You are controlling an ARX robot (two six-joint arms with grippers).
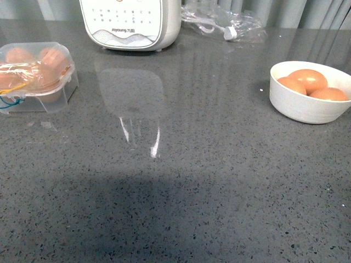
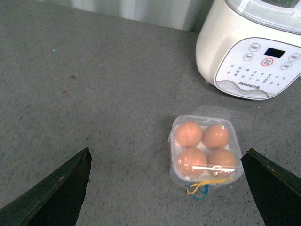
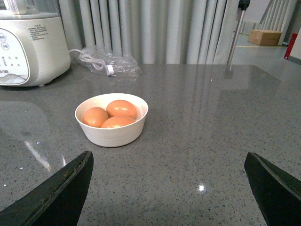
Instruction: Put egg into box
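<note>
The clear plastic box stands at the far left of the grey counter, with several orange-brown eggs in its cups under the clear lid and yellow and blue bands at its near edge. In the left wrist view the box lies between and beyond the fingertips of my open, empty left gripper. Three more eggs lie in a white round bowl at the right. In the right wrist view the bowl with its eggs sits ahead of my open, empty right gripper. Neither arm shows in the front view.
A white kitchen appliance stands at the back of the counter, near the box. A clear plastic bag with a cable lies beside it at the back. Grey curtains hang behind the counter.
</note>
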